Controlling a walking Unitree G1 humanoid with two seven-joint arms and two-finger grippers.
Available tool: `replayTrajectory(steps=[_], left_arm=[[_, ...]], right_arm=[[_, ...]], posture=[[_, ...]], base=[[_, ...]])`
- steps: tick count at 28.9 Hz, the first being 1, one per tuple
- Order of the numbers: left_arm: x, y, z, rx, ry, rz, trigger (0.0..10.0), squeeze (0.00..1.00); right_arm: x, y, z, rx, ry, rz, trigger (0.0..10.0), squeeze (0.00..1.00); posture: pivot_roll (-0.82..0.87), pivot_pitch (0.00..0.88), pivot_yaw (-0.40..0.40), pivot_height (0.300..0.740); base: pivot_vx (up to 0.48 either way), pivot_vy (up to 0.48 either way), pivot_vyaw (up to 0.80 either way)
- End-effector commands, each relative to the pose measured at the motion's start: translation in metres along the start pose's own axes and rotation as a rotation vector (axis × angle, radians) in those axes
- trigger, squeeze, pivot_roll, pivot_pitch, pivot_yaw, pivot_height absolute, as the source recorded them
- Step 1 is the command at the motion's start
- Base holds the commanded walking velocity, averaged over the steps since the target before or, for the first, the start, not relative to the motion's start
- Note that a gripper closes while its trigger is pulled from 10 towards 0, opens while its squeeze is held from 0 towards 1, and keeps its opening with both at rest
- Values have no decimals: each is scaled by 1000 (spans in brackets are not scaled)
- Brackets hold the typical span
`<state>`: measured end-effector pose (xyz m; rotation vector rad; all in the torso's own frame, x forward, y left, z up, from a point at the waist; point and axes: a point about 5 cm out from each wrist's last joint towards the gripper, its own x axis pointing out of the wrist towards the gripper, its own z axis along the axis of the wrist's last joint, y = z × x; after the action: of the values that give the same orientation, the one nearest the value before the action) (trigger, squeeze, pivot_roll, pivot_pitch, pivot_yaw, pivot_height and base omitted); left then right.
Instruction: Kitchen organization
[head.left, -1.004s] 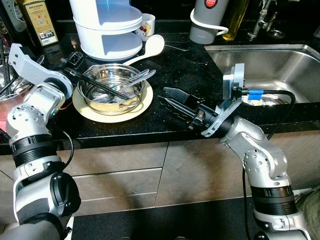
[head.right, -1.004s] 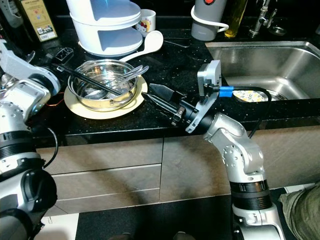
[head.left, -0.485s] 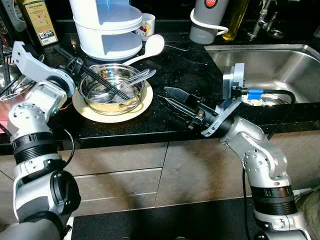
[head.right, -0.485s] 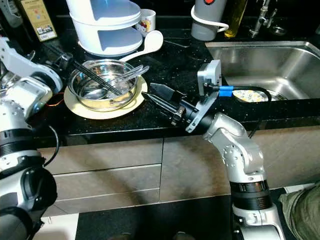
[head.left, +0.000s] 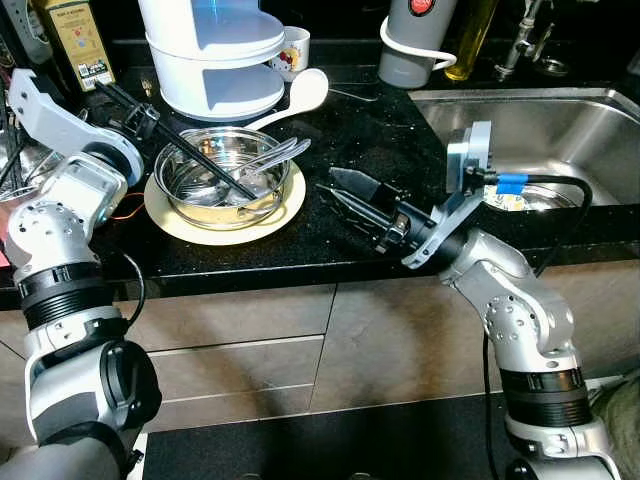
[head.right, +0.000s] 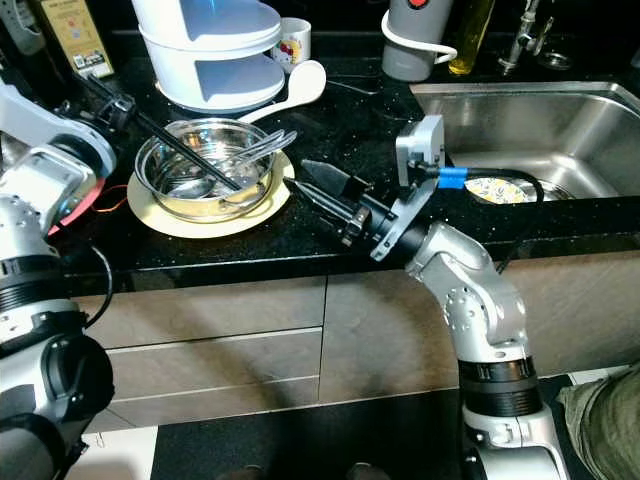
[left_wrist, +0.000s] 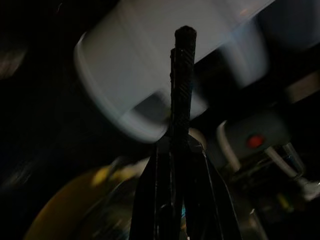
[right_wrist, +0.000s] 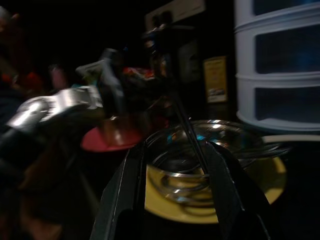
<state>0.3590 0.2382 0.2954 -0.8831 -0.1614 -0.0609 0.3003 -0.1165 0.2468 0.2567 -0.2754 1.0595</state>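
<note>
A steel bowl (head.left: 205, 195) with several metal utensils (head.left: 275, 155) in it sits on a yellow plate (head.left: 285, 208) on the black counter. My left gripper (head.left: 252, 194) slants down from the left into the bowl. Its fingers (left_wrist: 183, 60) are pressed together, and nothing shows between them. My right gripper (head.left: 333, 194) hovers low over the counter just right of the plate, pointing at the bowl. It is open and empty, and in the right wrist view the bowl (right_wrist: 200, 155) lies beyond its spread fingers (right_wrist: 125, 200).
A white tiered storage rack, a white rice paddle (head.left: 310, 90) and a mug (head.left: 295, 48) stand behind the bowl. A grey jug (head.left: 415, 45) and an oil bottle (head.left: 475, 35) are at the back. The steel sink (head.left: 600, 120) lies to the right, a yellow tin (head.left: 80, 40) at far left.
My left wrist has risen and drawn back to the left, so its fingers slant more steeply into the bowl. The right gripper has crept slightly up and toward the plate.
</note>
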Motion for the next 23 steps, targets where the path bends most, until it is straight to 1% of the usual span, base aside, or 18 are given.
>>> replayTrajectory(steps=[1, 4, 8, 10, 14, 16, 17, 18, 19, 21, 23], left_arm=[[-5, -24, 21, 11, -91, -88, 0, 0], [-9, -38, 31, 7, -138, -142, 0, 0], [-16, -49, 39, -8, -201, -209, 0, 0], [-18, -50, 41, -14, -217, -229, 0, 0], [-28, -52, 43, -33, -298, -263, 0, 0], [-34, -55, 43, -3, -332, -291, 0, 0], [-34, -55, 43, -3, -332, -291, 0, 0], [-39, -62, 41, 43, -350, -331, 1647, 0], [-43, -68, 38, 95, -360, -367, 10000, 0], [-49, -78, 34, 158, -375, -426, 10000, 0], [-51, -81, 33, 175, -389, -446, 10000, 0]], right_arm=[[-2, -5, 5, 0, -34, -35, 10000, 0], [-1, -6, 5, 4, -48, -51, 10000, 0], [0, -8, 5, 10, -60, -65, 10000, 0], [0, -8, 5, 13, -65, -73, 10000, 0], [0, -15, 7, 15, -89, -134, 10000, 0], [0, -20, 8, 13, -101, -176, 10000, 0], [0, -20, 8, 13, -101, -176, 10000, 0], [-1, -24, 10, 21, -113, -207, 10000, 0], [-2, -27, 10, 31, -123, -233, 10000, 0], [-3, -31, 10, 41, -130, -266, 10000, 0], [-3, -33, 9, 46, -131, -281, 10000, 0]], posture=[[19, 46, -32, 732], [24, 49, -30, 732], [26, 51, -29, 732], [26, 50, -28, 732], [23, 49, -24, 732], [22, 50, -24, 732], [22, 50, -24, 732], [24, 49, -26, 732], [25, 50, -27, 732], [27, 50, -27, 732], [32, 48, -27, 732]], base=[[0, 0, 0], [0, 0, 0], [0, 0, 0], [0, 0, 0], [0, 0, 0], [0, 0, 0], [0, 0, 0], [0, 0, 0], [0, 0, 0], [0, 0, 0], [0, 0, 0]])
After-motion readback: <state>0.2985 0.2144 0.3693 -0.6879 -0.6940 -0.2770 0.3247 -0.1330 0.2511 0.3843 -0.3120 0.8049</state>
